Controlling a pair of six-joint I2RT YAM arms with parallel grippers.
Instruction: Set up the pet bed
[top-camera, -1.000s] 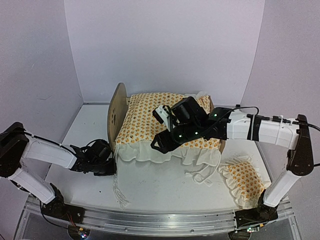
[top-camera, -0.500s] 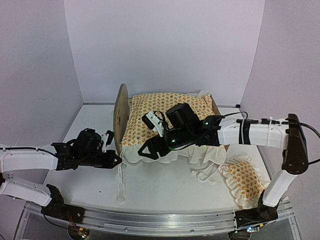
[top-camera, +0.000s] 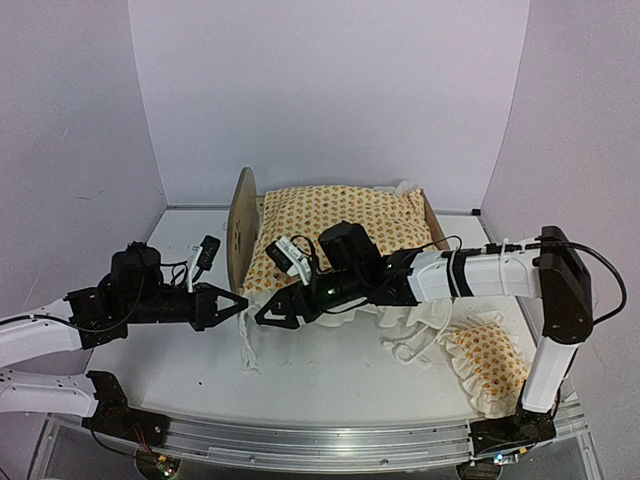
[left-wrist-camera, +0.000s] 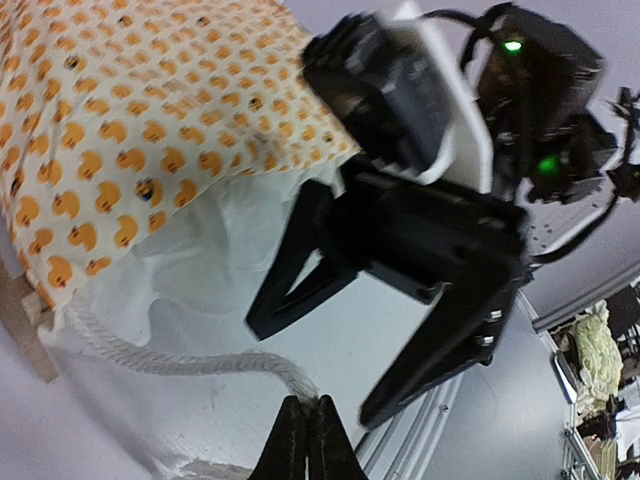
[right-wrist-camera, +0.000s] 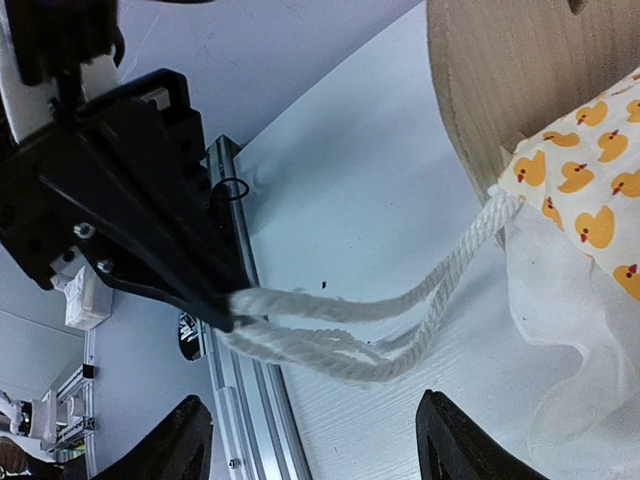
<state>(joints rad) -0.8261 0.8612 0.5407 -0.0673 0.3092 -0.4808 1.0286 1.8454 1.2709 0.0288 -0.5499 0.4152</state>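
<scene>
Near right of the table (top-camera: 330, 395): small duck-print ruffled pillow (top-camera: 490, 365), lying flat, clear of both arms. Near left of centre: left gripper (top-camera: 240, 302) clamped tight on a white twisted rope (left-wrist-camera: 170, 362) that runs from the quilt's front left corner; loose rope trails onto the table below it. Right gripper (top-camera: 268, 312) just beside it, jaws spread wide and holding nothing, pointed at the same rope, tips close to the left gripper's. Behind them, mid-table: pet bed (top-camera: 240, 230), upright, its left wooden end board exposed, duck-print quilt (top-camera: 340, 215) draped over the top, white ruffle hanging down the front
</scene>
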